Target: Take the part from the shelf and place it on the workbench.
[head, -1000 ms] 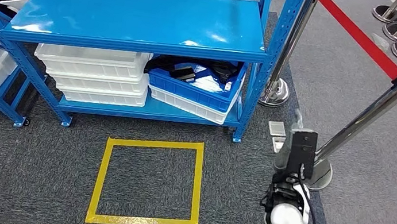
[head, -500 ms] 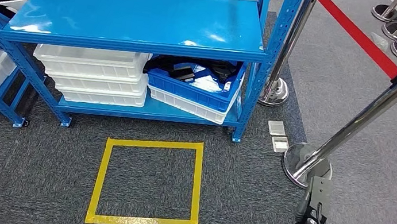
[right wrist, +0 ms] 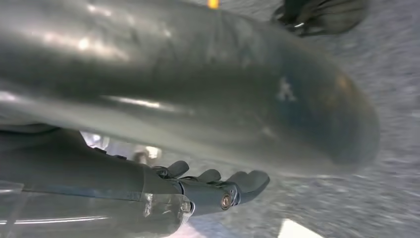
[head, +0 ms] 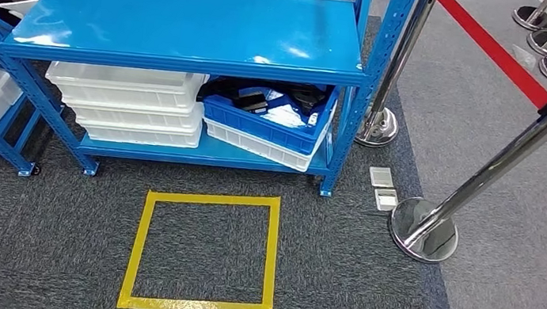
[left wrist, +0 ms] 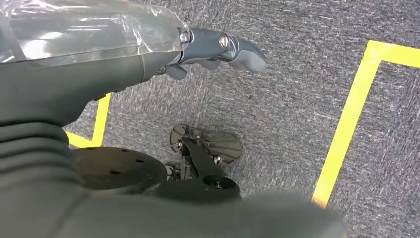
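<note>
Dark parts [head: 255, 101] lie in a blue bin [head: 298, 138] on the lower level of the blue shelf [head: 191, 28], at its right end. In the left wrist view my left hand [left wrist: 203, 44] hangs over the grey carpet with its fingers stretched out and nothing in them. The right wrist view shows my right hand [right wrist: 213, 191] with its fingers loosely apart, holding nothing, beside a blurred silver-grey surface. Both hands are far from the bin.
Stacked white trays [head: 129, 103] sit left of the bin. A yellow taped square [head: 202, 249] marks the carpet before the shelf. Chrome stanchions [head: 424, 226] with red belts stand to the right. Small floor plates [head: 383, 186] lie near the shelf's right leg.
My right arm, raised at the lower right a second ago, has dropped down out of the head view. The shelf and the bin have not moved.
</note>
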You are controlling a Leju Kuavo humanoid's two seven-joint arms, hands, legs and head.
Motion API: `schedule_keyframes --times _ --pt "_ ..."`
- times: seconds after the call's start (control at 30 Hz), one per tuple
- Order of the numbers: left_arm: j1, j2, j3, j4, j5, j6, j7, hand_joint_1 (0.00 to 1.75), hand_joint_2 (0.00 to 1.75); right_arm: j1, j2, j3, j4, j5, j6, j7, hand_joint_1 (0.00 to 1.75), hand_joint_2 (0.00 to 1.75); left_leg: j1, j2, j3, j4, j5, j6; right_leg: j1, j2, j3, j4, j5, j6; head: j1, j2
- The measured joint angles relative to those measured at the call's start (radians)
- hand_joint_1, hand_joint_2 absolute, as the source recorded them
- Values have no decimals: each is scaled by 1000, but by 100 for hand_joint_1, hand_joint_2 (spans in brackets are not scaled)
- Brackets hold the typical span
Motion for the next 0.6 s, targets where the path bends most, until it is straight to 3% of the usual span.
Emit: schedule_keyframes --times 0.3,0.37,0.43,0.5,0.6 --pt "-14 -5 -1 0 0 2 16 0 175 -41 40 98 195 -7 -9 -48 0 0 0 0 1 0 0 -1 0 1 1 0 -1 -1 0 0" --pt "-18 -5 -1 0 0 2 20 0 87 -43 48 117 215 -11 -12 -67 0 0 0 0 1 0 0 -1 0 1 1 0 -1 -1 0 0" --pt "-20 -6 -1 0 0 2 21 0 87 -47 53 129 229 -13 -15 -75 0 0 0 0 1 0 0 -1 0 1 1 0 -1 -1 0 0" --pt "-21 -6 -1 0 0 3 22 0 175 -51 57 145 248 -13 -16 -79 0 0 0 0 2 0 0 -1 0 1 1 0 -1 -1 0 0" --pt "-22 -6 -1 1 0 4 23 0 175 -54 61 161 265 -14 -16 -81 0 0 0 0 2 0 0 -1 0 1 2 0 -1 -1 0 0"
